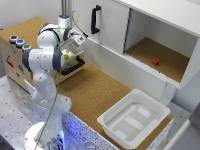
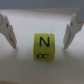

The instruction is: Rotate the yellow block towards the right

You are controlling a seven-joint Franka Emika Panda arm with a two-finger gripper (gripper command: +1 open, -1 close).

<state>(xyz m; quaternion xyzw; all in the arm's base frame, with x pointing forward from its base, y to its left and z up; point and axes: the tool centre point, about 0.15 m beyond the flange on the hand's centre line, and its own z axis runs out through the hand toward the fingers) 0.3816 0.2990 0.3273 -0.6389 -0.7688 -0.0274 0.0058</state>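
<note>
The yellow block (image 2: 43,47) is a small cube with a black "N" on its top face and another letter on its near face. In the wrist view it stands on a pale surface. My gripper (image 2: 39,45) is open, with one white finger (image 2: 9,30) on each side of the block and a clear gap to both. In the exterior view the gripper (image 1: 77,40) hangs at the far left, near the white cabinet's lower wall. A small yellow spot (image 1: 65,56) shows by the arm there; I cannot tell whether it is the block.
A small red block (image 1: 155,62) lies in the open cabinet compartment at the exterior view's right. A white bin (image 1: 134,131) stands at the front right. A black handle (image 1: 74,66) sits below the gripper. A box with coloured buttons (image 1: 19,43) is at the left.
</note>
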